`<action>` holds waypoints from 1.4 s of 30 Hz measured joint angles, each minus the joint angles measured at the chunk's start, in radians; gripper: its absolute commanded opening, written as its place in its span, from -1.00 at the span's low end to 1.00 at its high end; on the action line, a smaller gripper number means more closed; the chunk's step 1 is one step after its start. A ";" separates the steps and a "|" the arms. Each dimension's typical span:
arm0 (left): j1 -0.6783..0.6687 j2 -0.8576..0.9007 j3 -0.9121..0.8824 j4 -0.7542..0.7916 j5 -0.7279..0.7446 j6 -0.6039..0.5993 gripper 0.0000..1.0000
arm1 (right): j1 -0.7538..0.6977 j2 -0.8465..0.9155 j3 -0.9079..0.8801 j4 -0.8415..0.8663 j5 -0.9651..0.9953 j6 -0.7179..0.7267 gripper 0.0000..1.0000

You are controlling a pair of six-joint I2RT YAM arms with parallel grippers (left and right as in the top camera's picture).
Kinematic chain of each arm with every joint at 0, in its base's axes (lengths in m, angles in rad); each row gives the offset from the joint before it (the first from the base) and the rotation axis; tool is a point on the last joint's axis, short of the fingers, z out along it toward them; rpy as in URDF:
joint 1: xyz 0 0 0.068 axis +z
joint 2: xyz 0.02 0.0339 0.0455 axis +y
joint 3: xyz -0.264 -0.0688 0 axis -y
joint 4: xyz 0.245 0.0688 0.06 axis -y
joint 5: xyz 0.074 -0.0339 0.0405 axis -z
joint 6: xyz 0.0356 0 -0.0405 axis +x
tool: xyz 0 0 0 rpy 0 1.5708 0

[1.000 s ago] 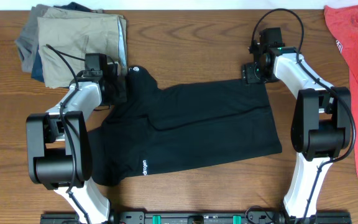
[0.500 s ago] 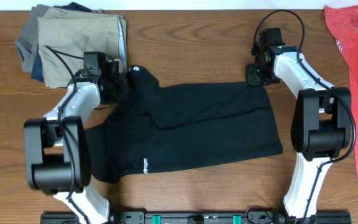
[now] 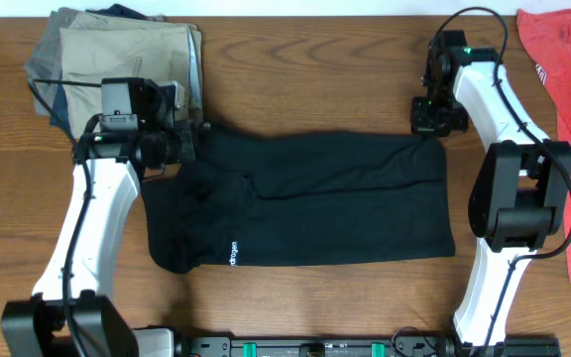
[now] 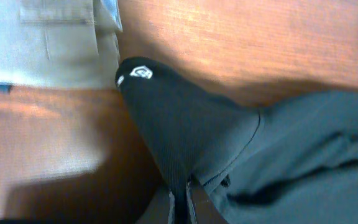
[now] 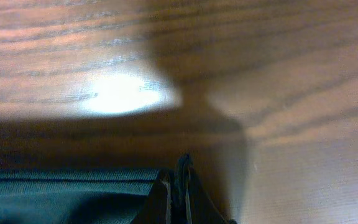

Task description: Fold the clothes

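The clothes, one black garment (image 3: pixel 305 203), lie spread across the middle of the table. Their top edge is stretched between my two grippers. My left gripper (image 3: pixel 188 147) is shut on the garment's upper left corner; in the left wrist view its fingertips (image 4: pixel 180 200) pinch a ribbed black fold (image 4: pixel 185 137), with a small white logo (image 4: pixel 140 72) at the fold's tip. My right gripper (image 3: pixel 432 127) is shut on the upper right corner. In the right wrist view a thin black edge (image 5: pixel 73 193) sits between its closed fingers (image 5: pixel 179 182). Tiny white print (image 3: pixel 232 254) shows near the lower left hem.
A stack of folded tan, grey and blue trousers (image 3: pixel 117 59) lies at the back left, close to my left gripper, and shows in the left wrist view (image 4: pixel 48 43). A red-coral shirt (image 3: pixel 568 109) lies along the right edge. Bare wooden tabletop (image 5: pixel 260 74) surrounds the garment.
My right gripper has shut on the garment's corner and moved right. The left arm rose. The garment's top edge is pulled straighter and wider between them.
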 measured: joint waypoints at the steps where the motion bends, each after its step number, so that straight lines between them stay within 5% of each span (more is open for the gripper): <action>1: 0.000 -0.009 0.000 -0.022 0.001 0.000 -0.88 | 0.000 0.000 0.015 -0.028 0.000 0.000 -0.98; 27: 0.043 -0.058 0.000 -0.465 -0.122 -0.026 -0.88 | 0.000 0.000 0.076 -0.431 0.079 0.033 -0.97; 33: 0.044 -0.058 0.000 -0.529 -0.189 -0.026 -0.88 | 0.000 0.000 0.076 -0.496 0.086 0.039 -0.58; 42: 0.044 -0.058 -0.054 -0.544 -0.218 -0.046 -0.88 | 0.001 0.000 0.076 -0.538 0.082 0.040 -0.85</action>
